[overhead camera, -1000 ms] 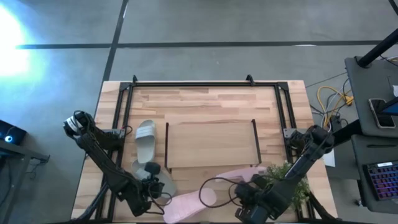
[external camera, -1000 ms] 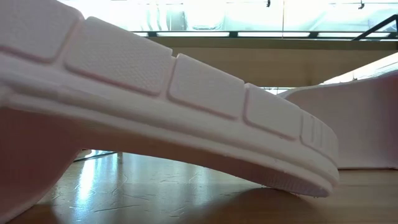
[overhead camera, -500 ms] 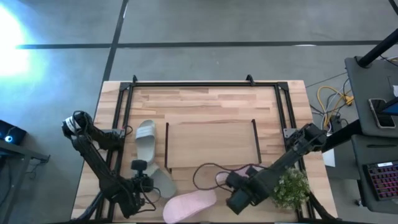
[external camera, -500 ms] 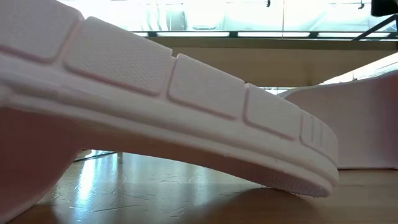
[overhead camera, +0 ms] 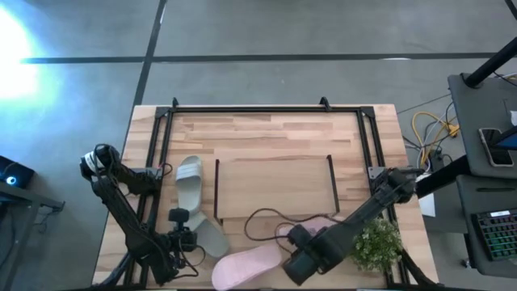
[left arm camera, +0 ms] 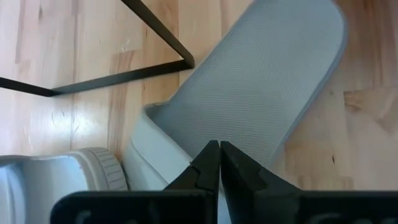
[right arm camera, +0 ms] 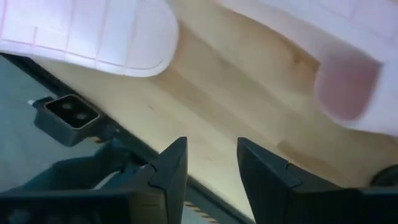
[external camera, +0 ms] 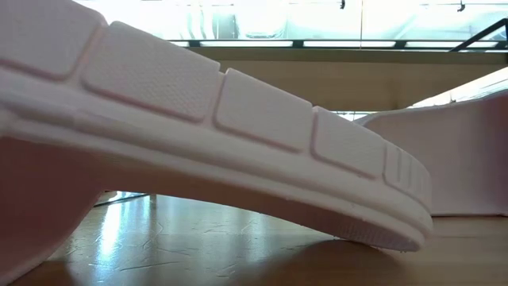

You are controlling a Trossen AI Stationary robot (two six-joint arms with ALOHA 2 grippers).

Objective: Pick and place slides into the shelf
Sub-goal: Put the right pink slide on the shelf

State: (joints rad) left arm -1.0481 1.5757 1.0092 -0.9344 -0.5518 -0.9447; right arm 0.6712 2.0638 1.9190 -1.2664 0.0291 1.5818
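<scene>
Two grey-green slides lie on the table left of the shelf (overhead camera: 275, 186): one (overhead camera: 188, 182) farther back, one (overhead camera: 208, 236) nearer. My left gripper (overhead camera: 192, 240) is shut at the nearer one (left arm camera: 261, 93). A pale pink slide (overhead camera: 246, 267) lies sole-up at the near edge and fills the low view (external camera: 198, 119). The other pink slide (overhead camera: 311, 226) lies in front of the shelf. My right gripper (overhead camera: 287, 272) stands open between the two pink slides (right arm camera: 93, 31) (right arm camera: 339, 74), over bare table near the front edge. My left gripper's shut fingertips (left arm camera: 210, 158) stand over the nearer grey-green slide's textured flat face (left arm camera: 249, 118), slanting down from the table's left. I cannot tell whether they touch it.
A small green plant (overhead camera: 376, 242) stands at the near right. A larger black tube frame (overhead camera: 266, 109) runs around the table. The shelf's thin black end frame (left arm camera: 118, 78) stands close beside the grey-green slide. The low camera (right arm camera: 65, 115) sits at the front edge.
My right gripper has moved from over the pink slide in front of the shelf toward the table's left edge, along the near edge, and now stands between the two pink slides. My left gripper has shifted slightly toward the table's left edge.
</scene>
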